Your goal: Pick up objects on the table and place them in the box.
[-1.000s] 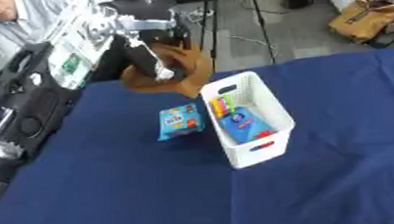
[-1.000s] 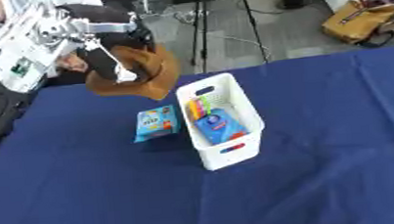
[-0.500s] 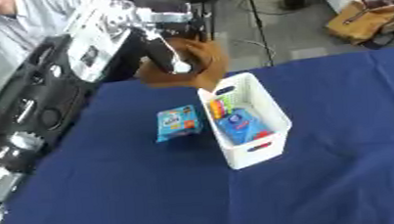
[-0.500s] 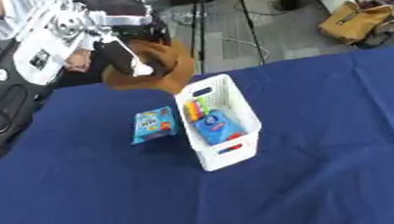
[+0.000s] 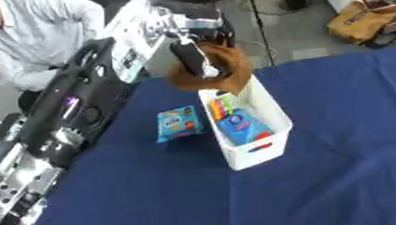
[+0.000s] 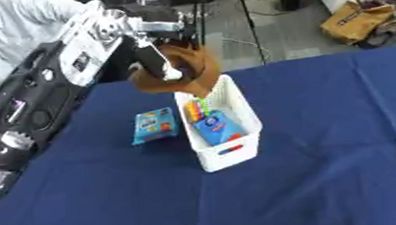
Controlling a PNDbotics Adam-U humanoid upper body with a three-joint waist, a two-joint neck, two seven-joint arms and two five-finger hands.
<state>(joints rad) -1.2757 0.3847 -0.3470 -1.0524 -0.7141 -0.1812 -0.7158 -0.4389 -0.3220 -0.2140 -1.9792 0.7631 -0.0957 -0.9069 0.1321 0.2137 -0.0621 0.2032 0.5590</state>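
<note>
Left hand [image 5: 191, 60] curled round a floppy brown thing [image 5: 221, 76], held up just above the far end of the white box [image 5: 245, 124]. Blue packet [image 5: 178, 123] flat on the cloth, just left of the box.

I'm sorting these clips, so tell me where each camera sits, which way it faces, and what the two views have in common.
Left eye view: in the robot's head, looking down at the blue table; the left arm enters from the left, its left hand curled round a brown object above the white box.
Right eye view: the head's other eye, facing the same way, the same left arm and hand showing.
Shared: both show the box, its colourful contents, and a blue packet lying beside it on the table. The right hand shows in neither.
</note>
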